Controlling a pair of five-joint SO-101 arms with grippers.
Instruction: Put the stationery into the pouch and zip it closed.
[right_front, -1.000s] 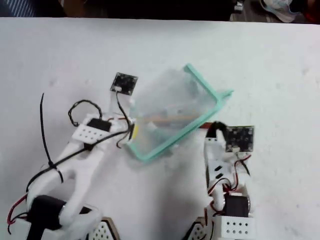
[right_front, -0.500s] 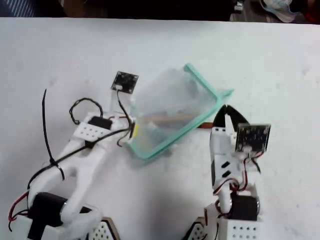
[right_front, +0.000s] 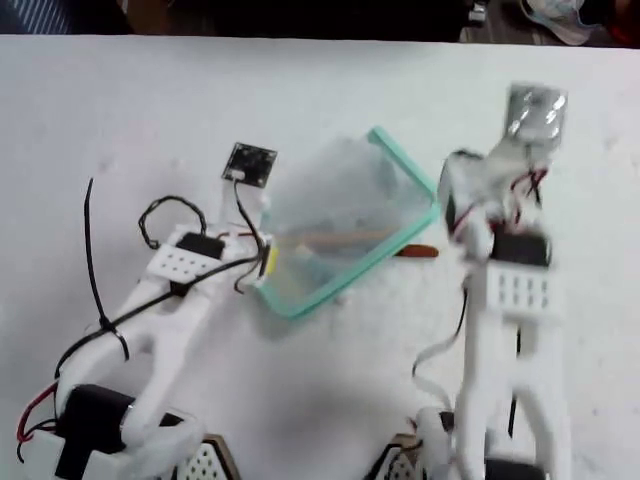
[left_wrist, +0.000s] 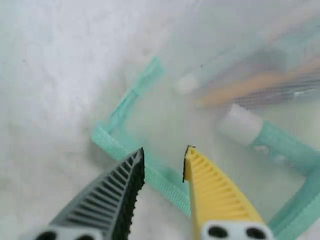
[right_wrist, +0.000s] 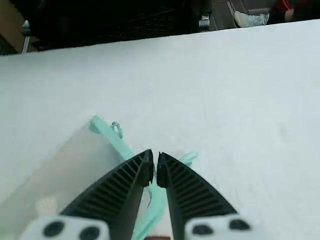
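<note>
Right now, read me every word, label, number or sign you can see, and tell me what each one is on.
No text can be read.
The pouch shows no print on its clear side or its green edging.
The stationery inside it is too blurred through the pouch to show any marking.
The camera board on the arm beside the pouch is too small to read.
The table bears no writing.

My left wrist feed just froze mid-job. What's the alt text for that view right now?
The left gripper, open, straddles the mint-green edge of the clear pouch near one corner, with the white table beneath. Through the pouch wall you can see an orange pencil-like stick and a white-capped item.
</note>
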